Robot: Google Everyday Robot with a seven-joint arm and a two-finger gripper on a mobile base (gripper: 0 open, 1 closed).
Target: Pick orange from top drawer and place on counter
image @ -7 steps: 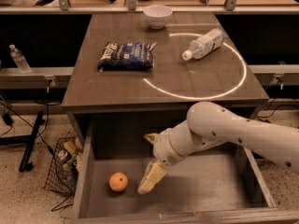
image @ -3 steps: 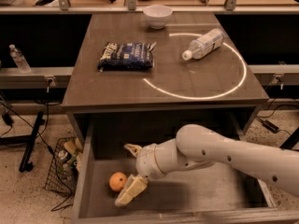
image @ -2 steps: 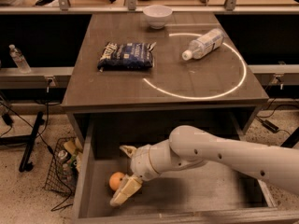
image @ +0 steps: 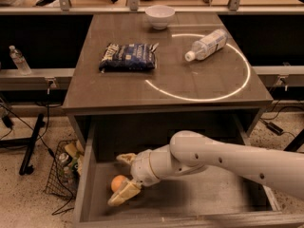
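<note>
The top drawer (image: 204, 204) is pulled out below the counter (image: 123, 87), which bears a glowing white circle. The orange (image: 117, 182) lies on the drawer floor at the front left. My white arm reaches in from the right. My gripper (image: 123, 178) is down in the drawer at the orange, open, with one finger behind the fruit and the other in front of it. The fingers stand wider than the orange, which still rests on the drawer floor.
On the counter lie a dark blue snack bag (image: 128, 57), a plastic bottle on its side (image: 206, 44) and a white bowl (image: 159, 16) at the back. A wire basket with litter (image: 64, 169) stands on the floor to the left. A water bottle (image: 19, 60) stands on the left rail.
My gripper has moved left across the drawer, from right of the orange to straddling it. The orange has not moved.
</note>
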